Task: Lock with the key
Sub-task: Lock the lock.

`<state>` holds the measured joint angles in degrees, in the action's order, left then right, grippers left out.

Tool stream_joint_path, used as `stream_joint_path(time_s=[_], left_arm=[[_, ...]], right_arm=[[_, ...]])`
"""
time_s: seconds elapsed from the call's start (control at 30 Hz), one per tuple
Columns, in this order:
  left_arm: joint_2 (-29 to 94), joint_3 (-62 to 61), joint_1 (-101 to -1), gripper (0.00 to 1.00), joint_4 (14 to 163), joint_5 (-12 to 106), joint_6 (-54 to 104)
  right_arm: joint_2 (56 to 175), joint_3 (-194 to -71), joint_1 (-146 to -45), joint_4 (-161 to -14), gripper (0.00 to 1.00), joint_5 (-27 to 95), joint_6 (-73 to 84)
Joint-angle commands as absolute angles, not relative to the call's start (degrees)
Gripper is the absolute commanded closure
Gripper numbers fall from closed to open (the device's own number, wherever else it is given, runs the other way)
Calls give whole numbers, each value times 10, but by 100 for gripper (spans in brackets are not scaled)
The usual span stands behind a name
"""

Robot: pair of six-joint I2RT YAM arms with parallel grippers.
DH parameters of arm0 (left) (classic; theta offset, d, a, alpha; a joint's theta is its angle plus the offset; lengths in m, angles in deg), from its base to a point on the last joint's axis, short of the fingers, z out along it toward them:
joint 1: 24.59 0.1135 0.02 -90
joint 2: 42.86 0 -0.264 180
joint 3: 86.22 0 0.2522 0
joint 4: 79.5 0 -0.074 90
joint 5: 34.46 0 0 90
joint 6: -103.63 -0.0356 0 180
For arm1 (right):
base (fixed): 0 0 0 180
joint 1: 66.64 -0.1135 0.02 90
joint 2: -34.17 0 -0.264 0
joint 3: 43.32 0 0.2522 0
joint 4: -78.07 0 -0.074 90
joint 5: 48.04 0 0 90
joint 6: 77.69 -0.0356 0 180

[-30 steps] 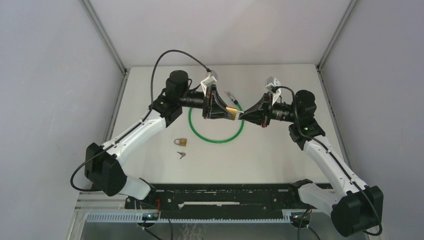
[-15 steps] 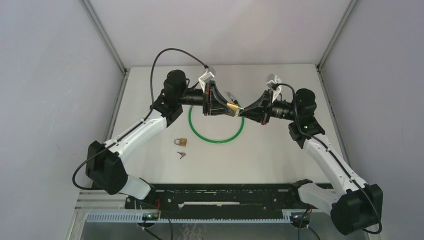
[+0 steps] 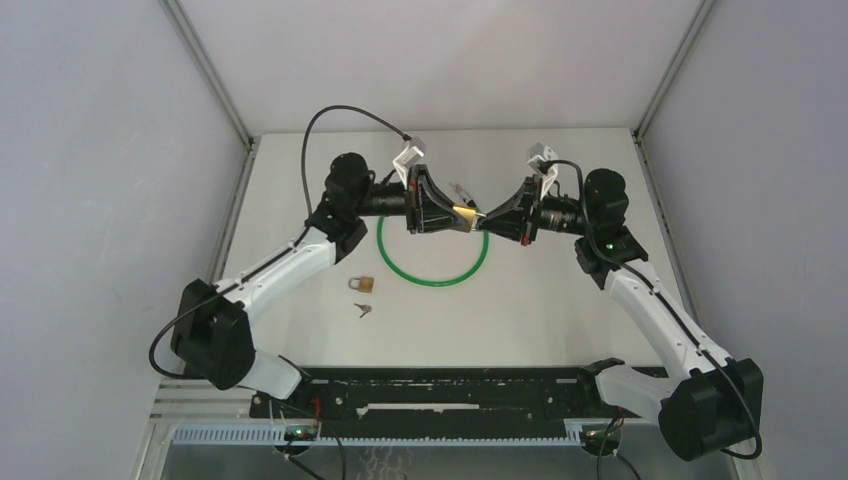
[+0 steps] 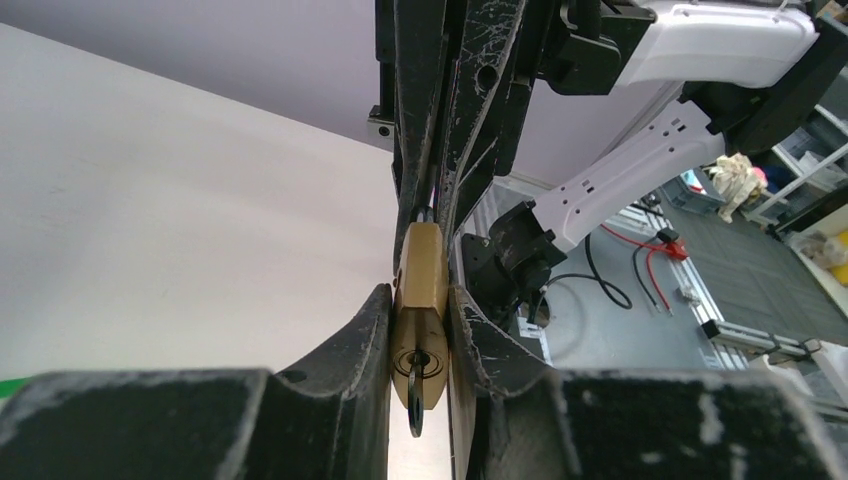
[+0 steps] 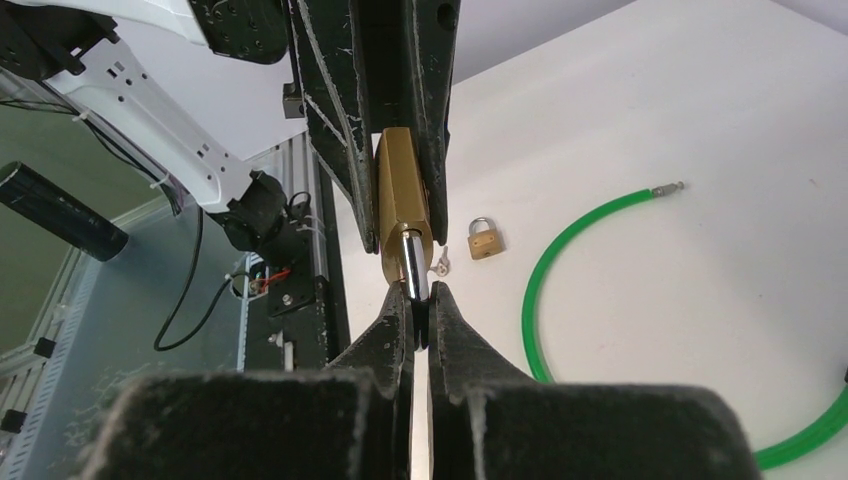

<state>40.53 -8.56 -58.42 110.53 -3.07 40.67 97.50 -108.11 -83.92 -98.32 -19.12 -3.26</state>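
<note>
A brass padlock (image 3: 465,213) hangs in the air between my two grippers, above the green cable loop (image 3: 432,262). My left gripper (image 3: 452,214) is shut on the padlock's brass body (image 4: 422,275). A dark key (image 4: 416,400) sits in the keyhole on the padlock's bottom face and points toward the left wrist camera. My right gripper (image 3: 485,217) is shut on the silver shackle (image 5: 413,268) at the other end of the padlock (image 5: 398,195). Both sets of jaws are pressed tight.
A second small brass padlock (image 3: 362,284) lies on the table left of the loop, with small silver keys (image 3: 362,309) just in front of it. The cable's metal end (image 3: 461,188) lies at the far side of the loop. Grey walls enclose the table.
Both grippers, with the padlock held between them, have shifted slightly away from the arm bases. The grips have not changed.
</note>
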Motion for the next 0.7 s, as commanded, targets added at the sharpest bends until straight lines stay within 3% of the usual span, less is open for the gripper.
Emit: stream_joint_path(time_s=[0.0,0.17,0.27,0.47,0.67], left_arm=[[436,-100,-655,100,1212,33,462],[439,-93,-657,100,1186,33,444],[427,-83,-652,100,1122,36,399],[402,-62,-633,100,1044,33,327],[397,-61,-632,100,1044,20,322]], right_arm=[[978,-1128,-904,-1033,100,-223,-19],[971,-1135,-898,-984,100,-215,22],[967,-1173,-882,-866,96,-184,97],[962,-1239,-855,-659,44,-170,253],[957,-1274,-843,-531,24,-157,339]])
